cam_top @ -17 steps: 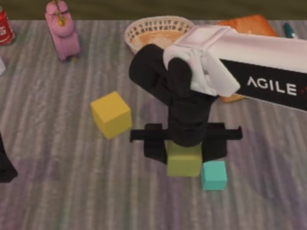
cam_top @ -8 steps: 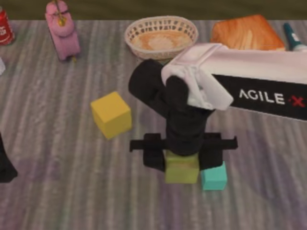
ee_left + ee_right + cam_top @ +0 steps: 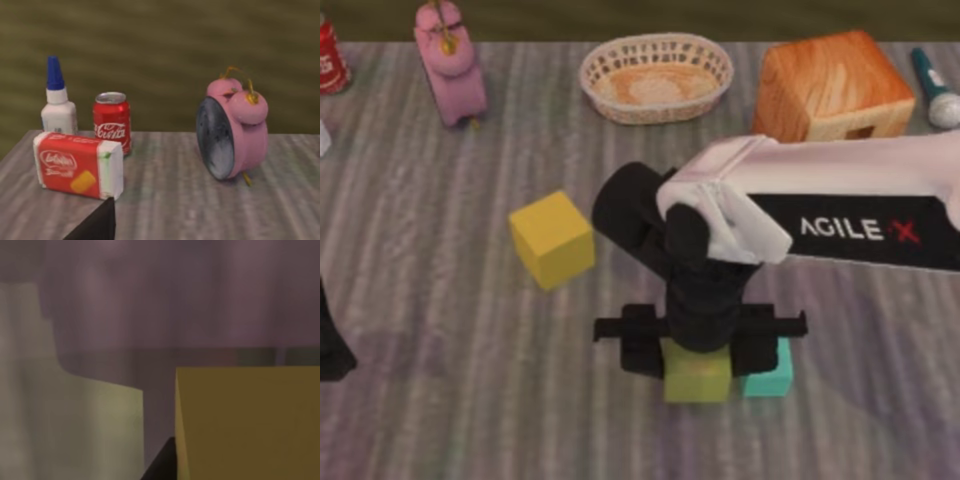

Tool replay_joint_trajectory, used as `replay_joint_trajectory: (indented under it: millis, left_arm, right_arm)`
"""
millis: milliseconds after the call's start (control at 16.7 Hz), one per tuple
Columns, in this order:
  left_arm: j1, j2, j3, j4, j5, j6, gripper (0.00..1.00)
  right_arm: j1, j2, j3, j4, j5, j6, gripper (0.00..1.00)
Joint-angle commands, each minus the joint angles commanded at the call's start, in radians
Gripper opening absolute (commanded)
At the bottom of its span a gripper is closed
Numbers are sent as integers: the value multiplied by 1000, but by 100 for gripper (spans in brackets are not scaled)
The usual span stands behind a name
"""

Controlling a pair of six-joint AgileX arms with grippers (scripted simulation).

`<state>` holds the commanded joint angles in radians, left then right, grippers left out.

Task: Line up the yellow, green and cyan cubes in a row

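Top view: right pincer (image 3: 698, 362) seemingly astride green cube (image 3: 697, 378)

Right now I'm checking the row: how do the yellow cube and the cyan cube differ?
The yellow cube is larger than the cyan cube. Yellow stands alone, turned askew; cyan sits squarer, right beside the green cube under the right claw. Both are plain matte cubes resting on the table.

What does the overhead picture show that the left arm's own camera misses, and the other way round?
Only the top view shows the yellow cube, green cube, cyan cube, basket, orange box and the right tool over the green cube. Only the left wrist view shows the red packet and glue bottle. Both show the pink clock, cola can and table.
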<state>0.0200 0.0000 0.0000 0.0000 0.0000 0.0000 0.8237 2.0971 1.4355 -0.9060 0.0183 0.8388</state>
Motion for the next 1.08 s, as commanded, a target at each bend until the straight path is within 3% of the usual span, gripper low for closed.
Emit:
replay_joint_trajectory:
  millis: [60,840,1080]
  left_arm:
    - [0,0,0,0,0,0,100]
    - [0,0,0,0,0,0,100]
    - [0,0,0,0,0,0,100]
  right_arm:
    - [0,0,0,0,0,0,0]
    - [0,0,0,0,0,0,98]
    - [0,0,0,0,0,0,100]
